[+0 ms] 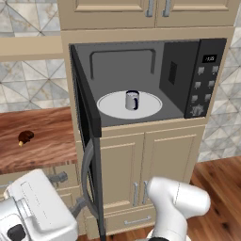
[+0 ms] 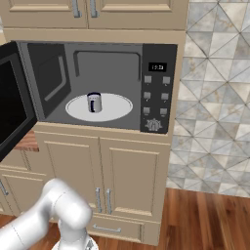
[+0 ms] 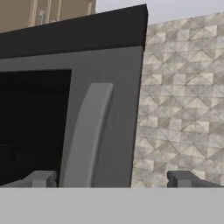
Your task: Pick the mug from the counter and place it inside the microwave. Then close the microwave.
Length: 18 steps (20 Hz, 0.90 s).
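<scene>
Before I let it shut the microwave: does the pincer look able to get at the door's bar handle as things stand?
Probably yes. In the hand view the open pincer faces the door's grey bar handle close up, with nothing between them. The mug already sits on the turntable plate.

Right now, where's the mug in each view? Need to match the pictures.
Left base view: the mug stands upright on the white turntable plate inside the open microwave, just right of picture centre.
Right base view: same mug, on the plate's left half, upper left of centre.
Hand view: no mug; the microwave door's grey handle fills the middle.
Shared landmark: the button panel.
</scene>
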Motion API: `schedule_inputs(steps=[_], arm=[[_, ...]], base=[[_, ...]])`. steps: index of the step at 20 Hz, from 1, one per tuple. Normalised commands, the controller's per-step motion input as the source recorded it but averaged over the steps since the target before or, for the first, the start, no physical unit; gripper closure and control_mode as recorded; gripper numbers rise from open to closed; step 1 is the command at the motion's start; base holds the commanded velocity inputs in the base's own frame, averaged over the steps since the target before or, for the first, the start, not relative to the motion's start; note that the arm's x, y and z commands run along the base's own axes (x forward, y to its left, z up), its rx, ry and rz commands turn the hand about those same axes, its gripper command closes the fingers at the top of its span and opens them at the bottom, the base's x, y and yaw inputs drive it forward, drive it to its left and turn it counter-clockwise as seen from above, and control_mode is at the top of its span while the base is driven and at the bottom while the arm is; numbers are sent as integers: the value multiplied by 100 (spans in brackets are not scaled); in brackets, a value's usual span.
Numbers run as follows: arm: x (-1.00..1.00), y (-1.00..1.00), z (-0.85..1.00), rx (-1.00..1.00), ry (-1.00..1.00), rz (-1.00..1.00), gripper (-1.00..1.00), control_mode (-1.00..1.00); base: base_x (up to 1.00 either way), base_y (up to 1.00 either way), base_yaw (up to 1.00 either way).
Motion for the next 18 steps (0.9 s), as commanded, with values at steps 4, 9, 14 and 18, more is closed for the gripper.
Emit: schedule_inputs(steps=[4,9,14,18], arm=[[24,5,-12,0,6,5,-100,-100],[17,1,-15,0,2,0,-100,-100],[16,0,-3,0,0,0,-100,-100],[5,-10,0,0,0,0,-100,-100]], base=[[0,0,0],[0,0,0],[0,0,0],[0,0,0]])
